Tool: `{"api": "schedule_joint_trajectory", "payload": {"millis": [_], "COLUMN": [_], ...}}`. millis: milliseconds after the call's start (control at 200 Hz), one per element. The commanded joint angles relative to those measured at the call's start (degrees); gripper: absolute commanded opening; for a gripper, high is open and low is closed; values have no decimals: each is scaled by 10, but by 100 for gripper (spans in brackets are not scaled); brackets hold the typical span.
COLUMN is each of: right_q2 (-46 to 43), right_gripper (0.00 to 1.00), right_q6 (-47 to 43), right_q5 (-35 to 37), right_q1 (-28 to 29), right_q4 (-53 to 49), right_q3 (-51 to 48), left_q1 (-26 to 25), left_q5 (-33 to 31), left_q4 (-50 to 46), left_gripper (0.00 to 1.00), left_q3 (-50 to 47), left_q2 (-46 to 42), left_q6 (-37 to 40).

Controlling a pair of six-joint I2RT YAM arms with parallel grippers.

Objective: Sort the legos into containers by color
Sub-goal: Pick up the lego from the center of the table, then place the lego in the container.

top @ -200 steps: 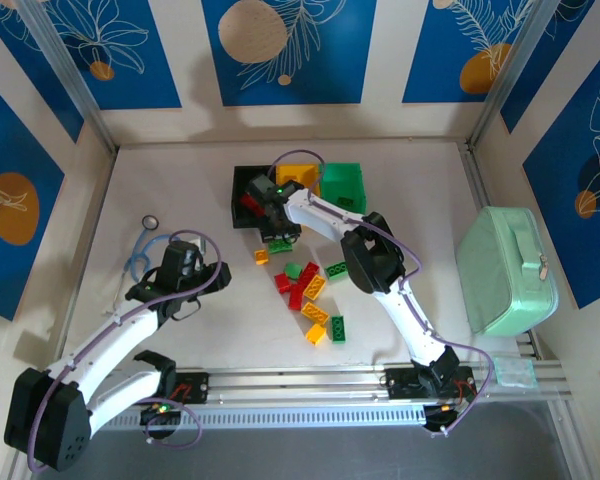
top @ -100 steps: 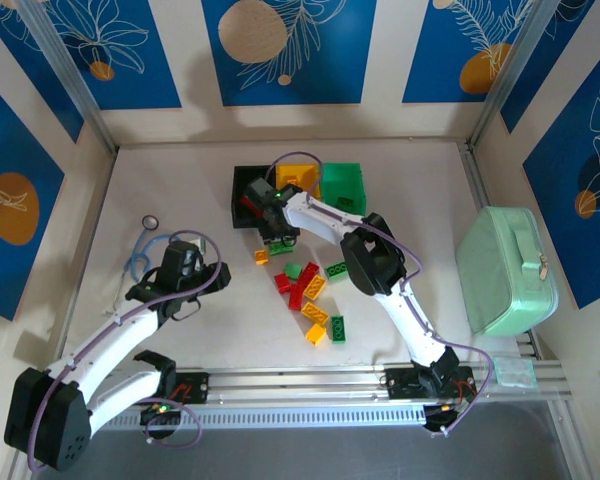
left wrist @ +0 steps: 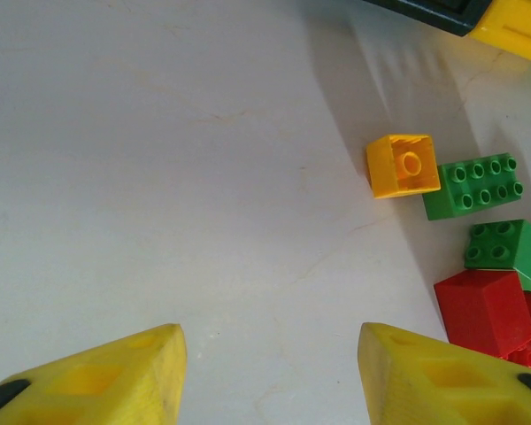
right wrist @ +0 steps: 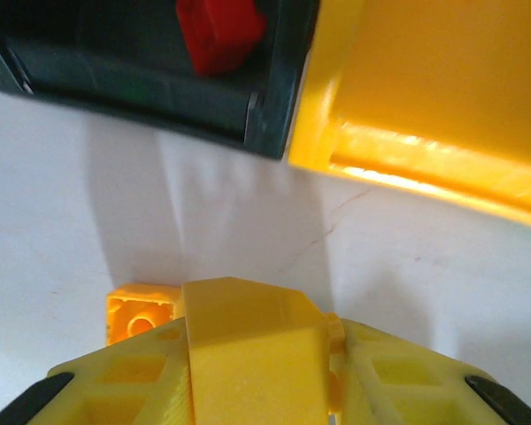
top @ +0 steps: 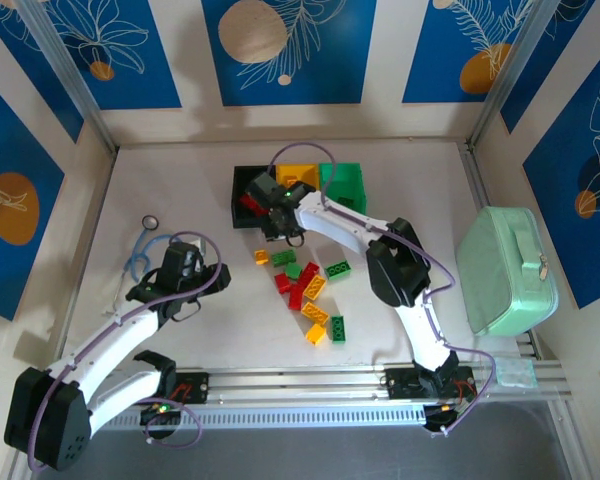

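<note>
Now right gripper (right wrist: 258,376) clamps yellow lego (right wrist: 248,332); left gripper (left wrist: 267,359) agape.

1. Looks like a robotics lab test cell, not a home.
2. Walled in by cream panels with blue leaf-print posters (top: 280,50), framed by aluminium posts (top: 68,75).
3. Bolted to an aluminium rail (top: 300,380) at the white table's (top: 180,180) near edge: left arm (top: 110,338) and right arm (top: 425,325), both trailing loose cables (top: 300,157).
</note>
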Motion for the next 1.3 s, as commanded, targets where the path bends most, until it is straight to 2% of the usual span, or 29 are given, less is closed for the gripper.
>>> {"api": "schedule_joint_trajectory", "payload": {"millis": [0, 310, 540, 610, 650, 700, 755, 951, 1296], "right_q2": [-9, 54, 105, 119, 127, 129, 121, 57, -116], "right_gripper": [36, 37, 38, 44, 53, 68, 72, 73, 72], "right_q6": [-22, -52, -72, -77, -79, -82, -85, -79, -41], "right_q5": [19, 7, 3, -4, -4, 1, 1, 4, -11], "right_q1": [-25, -86, -110, -116, -117, -116, -114, -98, -66], "right_q4": [-17, -56, -81, -91, -103, -113, -113, -86, 30], "right_q3": [34, 121, 193, 219, 239, 257, 260, 190, -81], "left_q1": [3, 2, 1, -1, -3, -5, -8, -19, -28], "left_q5": [-1, -2, 1, 2, 4, 7, 8, 20, 66], "left_q4": [8, -3, -3, 0, 0, -1, 0, 14, 62], "left_gripper": [54, 54, 54, 54, 54, 54, 54, 58, 63], "left_q3": [-3, -4, 1, 4, 7, 11, 16, 35, 96], "left_q2": [0, -7, -4, 0, 2, 7, 11, 44, 174], "left_q6": [-7, -5, -6, -6, -6, -6, -5, -5, -3]}}
